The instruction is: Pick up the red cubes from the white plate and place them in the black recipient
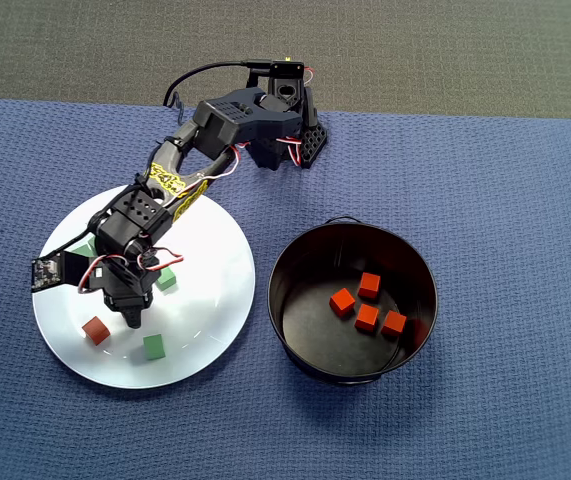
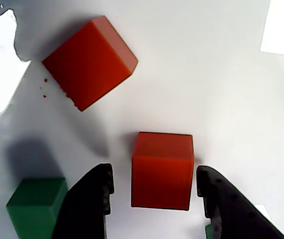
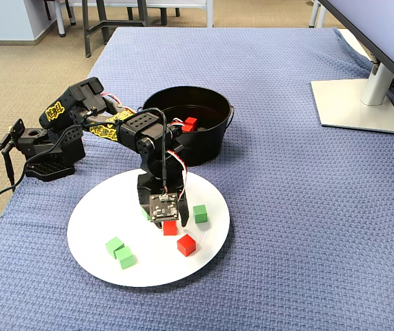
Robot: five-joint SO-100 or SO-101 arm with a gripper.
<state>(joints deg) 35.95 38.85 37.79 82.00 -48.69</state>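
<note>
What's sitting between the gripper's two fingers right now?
A red cube sits between the open gripper's fingers in the wrist view, with bare white plate on either side.

White plate (image 1: 215, 300), round & glossy, sits near the table's left edge in overhead view; black pot (image 1: 305, 270) just beside it, apart. 4 red cubes (image 1: 368, 303) clustered on pot bottom. 2 red cubes (image 2: 161, 169) on plate, apart, one skewed (image 2: 89, 60).

In the overhead view the plate (image 1: 215, 330) lies left of the pot (image 1: 295, 250). Four cubes (image 1: 366, 318) sit in the pot.
</note>
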